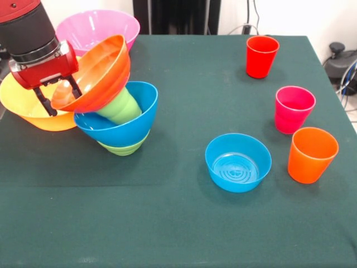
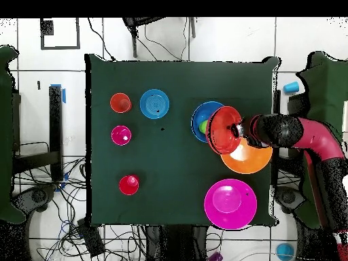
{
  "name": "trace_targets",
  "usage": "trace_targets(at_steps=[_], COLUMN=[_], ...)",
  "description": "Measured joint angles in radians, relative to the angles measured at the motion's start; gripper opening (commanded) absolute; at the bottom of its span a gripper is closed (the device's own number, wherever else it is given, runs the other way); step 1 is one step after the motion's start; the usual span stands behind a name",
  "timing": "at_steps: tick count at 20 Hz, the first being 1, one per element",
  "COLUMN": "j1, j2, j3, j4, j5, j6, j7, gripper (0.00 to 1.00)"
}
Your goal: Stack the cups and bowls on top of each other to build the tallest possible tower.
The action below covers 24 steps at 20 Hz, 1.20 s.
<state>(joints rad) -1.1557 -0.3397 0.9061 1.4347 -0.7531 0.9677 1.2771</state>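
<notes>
A: Entry. The tower (image 1: 120,120) stands at the table's (image 1: 178,223) edge on the arm's side: small green bowl (image 1: 124,148) at the bottom, wide blue bowl (image 1: 120,125) nested in it, light green cup (image 1: 119,106) upside down inside the blue bowl and leaning. The shallow orange-red bowl (image 1: 95,72) sits tilted on the cup's base.

B: And the gripper (image 1: 58,95)?

A: Its fingers straddle the lower rim of the orange-red bowl, one finger inside and one outside. The bowl tilts steeply, its opening turned toward the arm, most likely because its underside bears on the leaning cup.

B: Is it seated?

A: Judged not. The cup's lean gives a slanted perch, so the bowl could slide off toward the big yellow-orange bowl (image 1: 25,106), which lies just beside the tower under the gripper.

B: The remaining pieces?

A: The big pink bowl (image 1: 100,25) is behind the tower. The small translucent blue bowl (image 1: 238,162) stands upright near mid-table. The red cup (image 1: 261,56), magenta-pink cup (image 1: 294,109) and orange cup (image 1: 312,154) stand upright in a line along the opposite side, well apart from the tower.

B: Progress?

A: Four pieces stacked or between the open fingers, six loose.
</notes>
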Motion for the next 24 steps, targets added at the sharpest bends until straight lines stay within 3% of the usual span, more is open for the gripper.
trace_targets(at_steps=[10, 24], j1=[0.001, 0.038], j2=[-0.037, -0.210], j3=[-0.005, -0.023], j4=[0.011, 0.114], j5=[-0.007, -0.008], j6=[-0.004, -0.040], j7=[0.000, 0.000], gripper=[1.00, 1.00])
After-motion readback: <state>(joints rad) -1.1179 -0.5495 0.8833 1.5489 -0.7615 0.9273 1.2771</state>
